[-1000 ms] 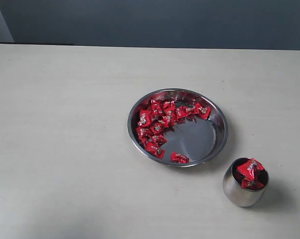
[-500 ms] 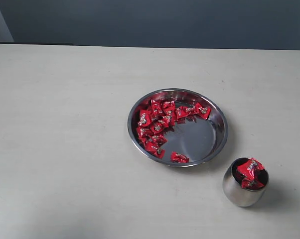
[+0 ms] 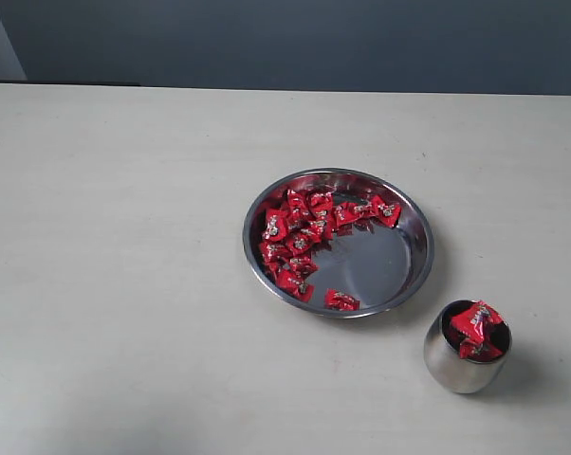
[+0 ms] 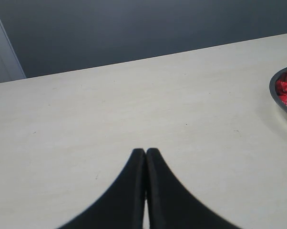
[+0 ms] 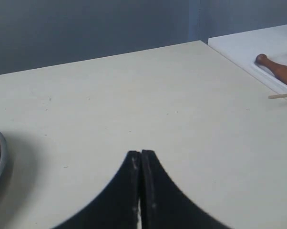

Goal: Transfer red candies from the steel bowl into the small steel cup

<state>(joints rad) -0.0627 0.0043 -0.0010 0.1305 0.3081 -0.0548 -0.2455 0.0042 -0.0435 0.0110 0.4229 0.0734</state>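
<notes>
1. Red candies (image 3: 300,237) are lying apart from both grippers. The left gripper (image 4: 145,151) is holding its two black fingers (image 4: 129,191) pressed together with nothing between them.
2. The right gripper (image 5: 140,153) is likewise pressing its black fingers (image 5: 158,195) tip to tip, and it is carrying nothing.
3. Both grippers are hanging over bare cream tabletop (image 3: 124,284). Each wrist view is catching only a sliver of the steel bowl (image 3: 373,265) at its border.
4. The steel bowl is sitting right of the tabletop's middle, well away from the edge that meets the dark wall.
5. Most candies are crowding in an arc along the bowl's inner wall, on the side facing the left table edge and the wall edge. This is leaving the mirror-like bottom bare on the other side.
6. One candy (image 3: 340,300) is lying alone by the rim, on the side facing away from the wall edge.
7. The small steel cup (image 3: 453,365) is standing upright near the bowl without touching it, further toward the tabletop's right corner away from the wall.
8. A few red candies (image 3: 477,327) are filling the cup and poking above its rim.
9. Past the right table edge, a white surface (image 5: 248,43) is bearing a brown wooden rod (image 5: 277,69) and a thin pale stick (image 5: 282,96).
</notes>
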